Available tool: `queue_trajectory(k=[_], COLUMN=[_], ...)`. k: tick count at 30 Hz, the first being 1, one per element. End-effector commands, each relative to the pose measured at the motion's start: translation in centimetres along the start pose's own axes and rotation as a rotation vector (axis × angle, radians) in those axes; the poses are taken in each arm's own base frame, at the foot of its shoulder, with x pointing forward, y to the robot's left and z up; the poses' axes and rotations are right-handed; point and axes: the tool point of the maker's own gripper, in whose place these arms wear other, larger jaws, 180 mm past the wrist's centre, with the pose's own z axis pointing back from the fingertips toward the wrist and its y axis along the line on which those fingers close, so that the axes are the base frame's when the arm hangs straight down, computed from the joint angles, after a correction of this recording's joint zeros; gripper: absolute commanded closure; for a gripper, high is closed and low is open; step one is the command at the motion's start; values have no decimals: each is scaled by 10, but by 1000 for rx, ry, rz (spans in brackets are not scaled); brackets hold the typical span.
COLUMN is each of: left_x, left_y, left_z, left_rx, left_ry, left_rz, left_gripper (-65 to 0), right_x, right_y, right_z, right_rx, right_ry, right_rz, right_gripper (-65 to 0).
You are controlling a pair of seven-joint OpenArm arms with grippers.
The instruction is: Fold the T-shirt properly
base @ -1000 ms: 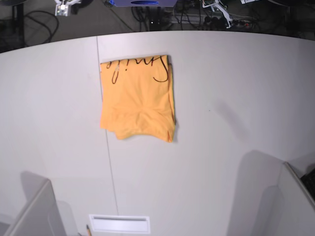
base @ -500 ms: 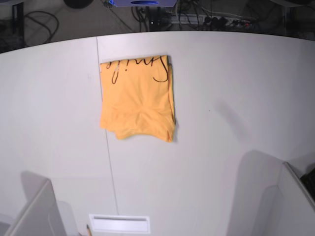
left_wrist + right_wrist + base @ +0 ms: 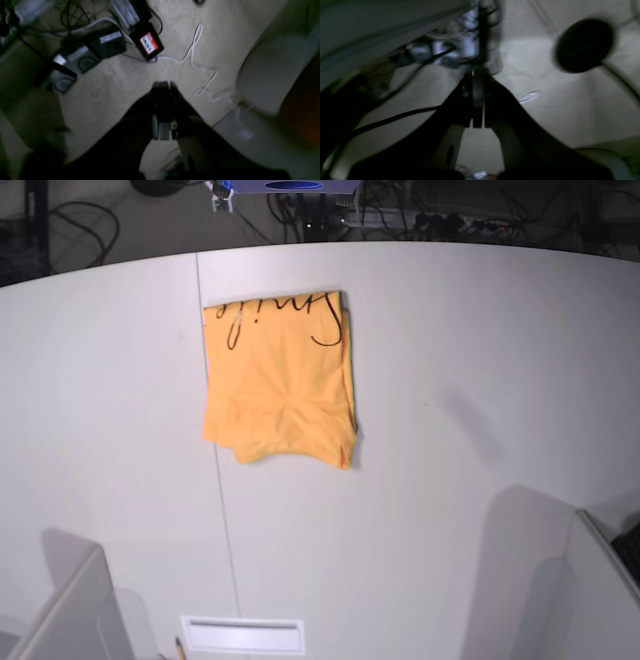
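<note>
One T-shirt [image 3: 280,380] folded flat on table [image 3: 480,380] | both arms' jaws closed, holding nothing

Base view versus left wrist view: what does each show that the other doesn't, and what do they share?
Only the base view shows the T-shirt, folded into a compact rectangle with black lettering at its far edge, lying on the white table. Only the left wrist view shows the left gripper, jaws together and holding nothing, above a carpeted floor with a white cable and a red-labelled black box. Shared: little; both catch cabling on the floor, though whether the same stretch is unclear.
</note>
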Motion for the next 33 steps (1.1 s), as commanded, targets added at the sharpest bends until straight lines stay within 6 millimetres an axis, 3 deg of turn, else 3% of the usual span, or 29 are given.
queue_trajectory(k=[1,5,9,14,18,24,29,33], left_x=[7,42,54,69,87,80,81,83], left_y=[-8,-6,-1,13,19,12,15,15], left_z=[-1,-1,0,4,3,-4,-3,-3], left_rx=[-6,42,72,110,108,77,81,80], left_ry=[-63,-253,-320,-378,-394,-332,-335,-337], left_rz=[51,217,303,345,326,364,365,361], left_gripper=[0,0,0,0,0,0,0,0], right_x=[-7,2,2,18,17,20,31,26], right_y=[-14,-50,-66,-61,-61,-58,-45,-33], right_z=[3,7,10,6,6,5,1,-1], right_rx=[-21,-74,-97,-90,-89,-86,-66,-48], right_ry=[11,-6,-3,-29,-28,-29,-46,-39], right_rz=[11,32,40,40,39,37,31,24], right_gripper=[0,0,0,0,0,0,0,0])
